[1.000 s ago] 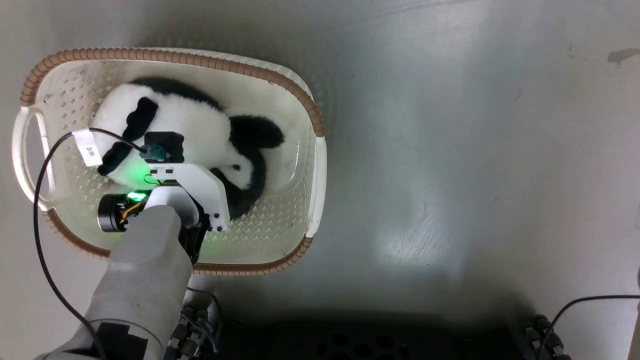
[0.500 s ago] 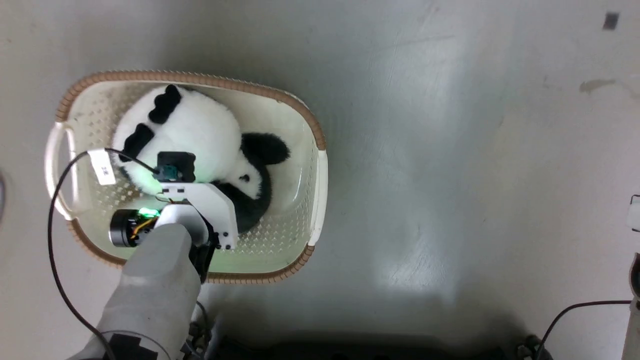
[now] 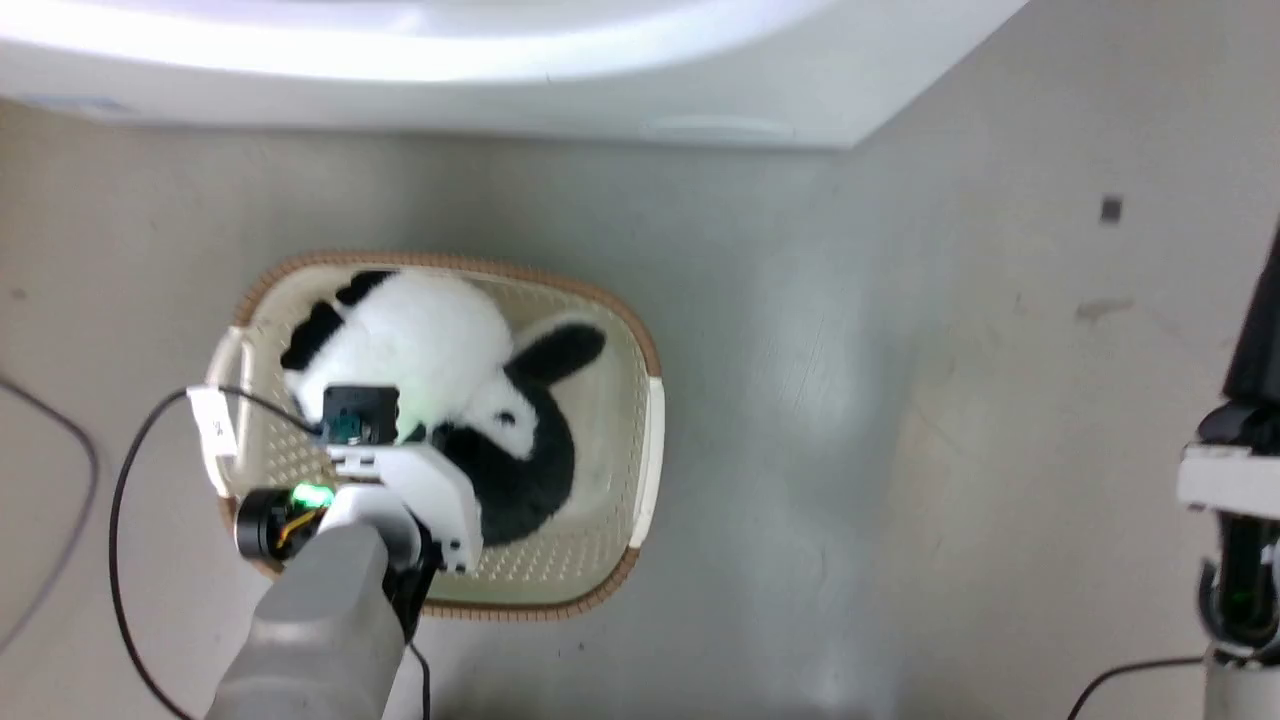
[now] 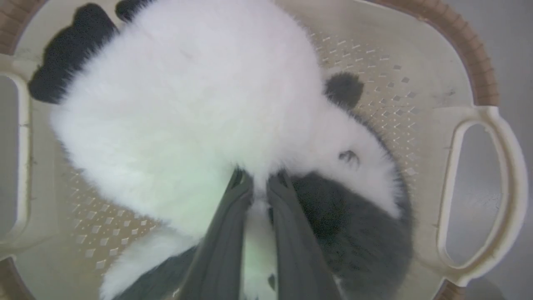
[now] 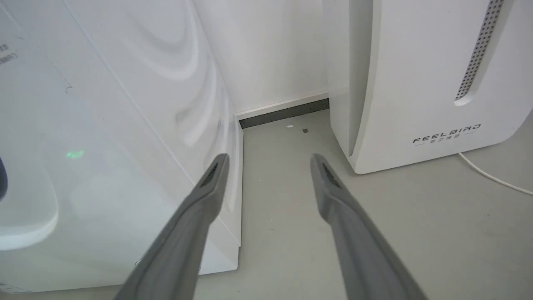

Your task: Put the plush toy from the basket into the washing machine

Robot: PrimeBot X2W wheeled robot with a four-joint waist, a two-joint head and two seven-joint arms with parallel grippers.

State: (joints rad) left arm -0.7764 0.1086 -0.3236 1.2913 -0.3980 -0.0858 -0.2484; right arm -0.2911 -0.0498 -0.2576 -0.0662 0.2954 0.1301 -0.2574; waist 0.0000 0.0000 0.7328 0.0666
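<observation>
The black-and-white plush toy (image 3: 430, 340) lies in the cream basket (image 3: 652, 450) on the floor. In the left wrist view my left gripper (image 4: 260, 181) is shut on a tuft of the plush toy's (image 4: 187, 104) white fur, where the white body meets the dark limb; the basket's brown rim (image 4: 470, 41) curves around it. From the head view the wrist hides those fingers. The washing machine's white body (image 3: 500, 80) crosses the top of the head view. My right gripper (image 5: 270, 160) hangs open and empty beside the washing machine's front panel (image 5: 104, 146).
A white slanted appliance marked FEELBIRD (image 5: 416, 83) stands right of the washer, with a strip of grey floor between them and a white cord (image 5: 495, 177) beside it. A dark cable (image 3: 60, 520) loops on the floor left of the basket. My right arm (image 3: 1235, 480) stands at the right edge.
The head camera has pulled up and back: the basket looks smaller and lower, and the washer's white body has come in at the top. The plush's white body has shifted within the basket.
</observation>
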